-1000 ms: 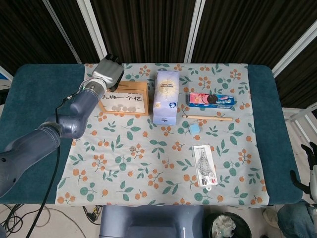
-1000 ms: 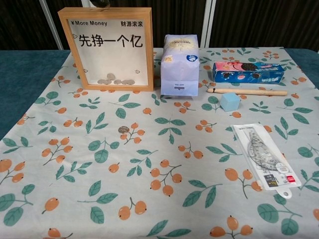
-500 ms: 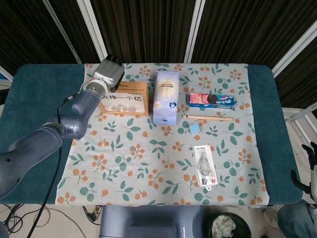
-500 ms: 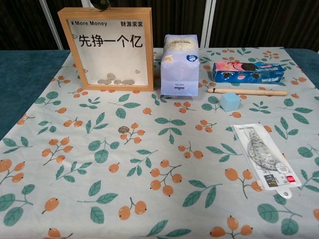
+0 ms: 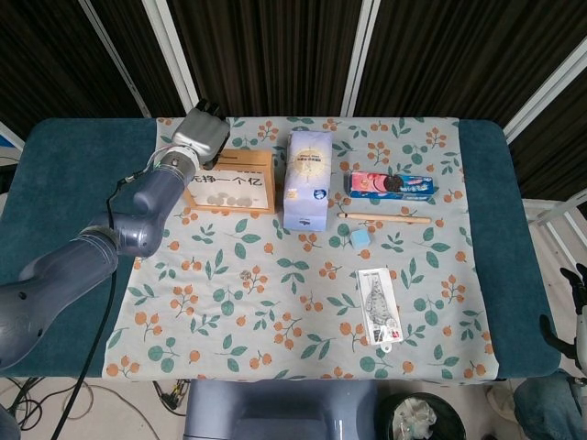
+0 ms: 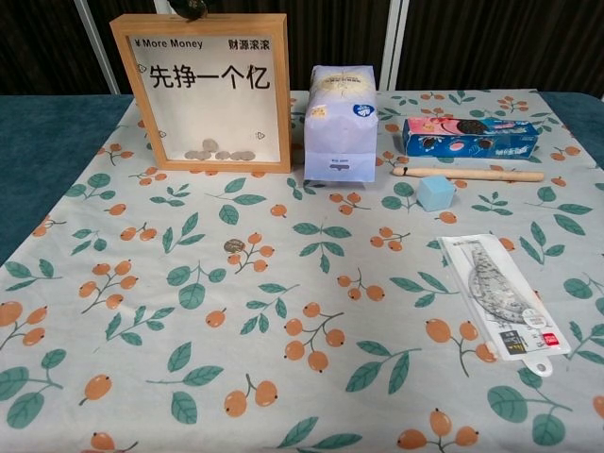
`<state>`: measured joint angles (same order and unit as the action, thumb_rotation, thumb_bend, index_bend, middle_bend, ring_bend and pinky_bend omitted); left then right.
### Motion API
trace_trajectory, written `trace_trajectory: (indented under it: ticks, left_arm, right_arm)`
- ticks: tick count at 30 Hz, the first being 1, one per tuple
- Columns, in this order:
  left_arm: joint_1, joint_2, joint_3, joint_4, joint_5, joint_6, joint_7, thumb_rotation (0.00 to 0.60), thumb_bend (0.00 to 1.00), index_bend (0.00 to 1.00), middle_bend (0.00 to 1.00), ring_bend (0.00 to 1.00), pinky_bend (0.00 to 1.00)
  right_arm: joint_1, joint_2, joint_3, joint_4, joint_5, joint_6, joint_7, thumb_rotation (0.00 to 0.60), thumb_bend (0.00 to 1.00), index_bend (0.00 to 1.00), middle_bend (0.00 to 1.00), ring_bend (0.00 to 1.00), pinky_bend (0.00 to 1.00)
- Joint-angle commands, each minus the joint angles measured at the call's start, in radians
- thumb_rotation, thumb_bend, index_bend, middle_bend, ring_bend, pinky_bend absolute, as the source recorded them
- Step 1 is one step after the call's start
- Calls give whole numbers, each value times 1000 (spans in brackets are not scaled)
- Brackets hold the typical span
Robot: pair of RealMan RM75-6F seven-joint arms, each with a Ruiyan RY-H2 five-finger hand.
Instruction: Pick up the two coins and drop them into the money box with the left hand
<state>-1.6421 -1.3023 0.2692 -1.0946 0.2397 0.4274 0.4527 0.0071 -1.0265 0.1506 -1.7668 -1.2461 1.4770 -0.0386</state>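
Money box (image 6: pixel 211 92) stands upright at the cloth's far left; the left hand (image 5: pixel 202 136) hovers over its top slot, grip unreadable. One coin (image 6: pixel 233 246) lies mid-cloth, awaiting pickup.

The left hand (image 5: pixel 203 136) has shifted slightly — back above the money box (image 5: pixel 229 182).

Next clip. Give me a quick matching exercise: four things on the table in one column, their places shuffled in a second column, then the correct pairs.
Things:
1. coin
2. blue cube
3. left hand
4. ruler pack

Places:
A. over the top edge of the money box
B. near right part of the cloth
C. alone on the cloth, in front of the money box
D. just in front of the wooden stick

Pairs: 1-C, 2-D, 3-A, 4-B
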Motion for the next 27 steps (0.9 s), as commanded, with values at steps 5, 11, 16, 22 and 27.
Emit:
trace_trajectory:
  ticks: [5,11,16,22,27]
  left_arm:
    - [-8,9,0,-14,-8,0,-1,600,460,563,212,0,0]
    - [-10,12,5,-19,-13,2,1,600,459,526,211,0,0]
    - [-13,12,3,-24,-14,7,1,600,434,499,207,0,0]
    - [-15,14,5,-30,-17,11,5,600,406,466,196,0,0]
    - [-18,23,-2,-47,-14,25,6,600,352,433,187,0,0]
  right_arm:
    - [1,0,1,-4,5,-2,-7,600,439,146,69,10,0]
    - [2,-1,1,-4,5,-1,-10,600,439,145,69,11,0]
    - [2,-1,2,-5,7,-1,-12,600,439,145,69,10,0]
    - [2,-2,2,-4,7,0,-12,600,440,146,69,10,0]
    - [3,-2,2,-6,10,-1,-18,600,440,146,69,10,0]
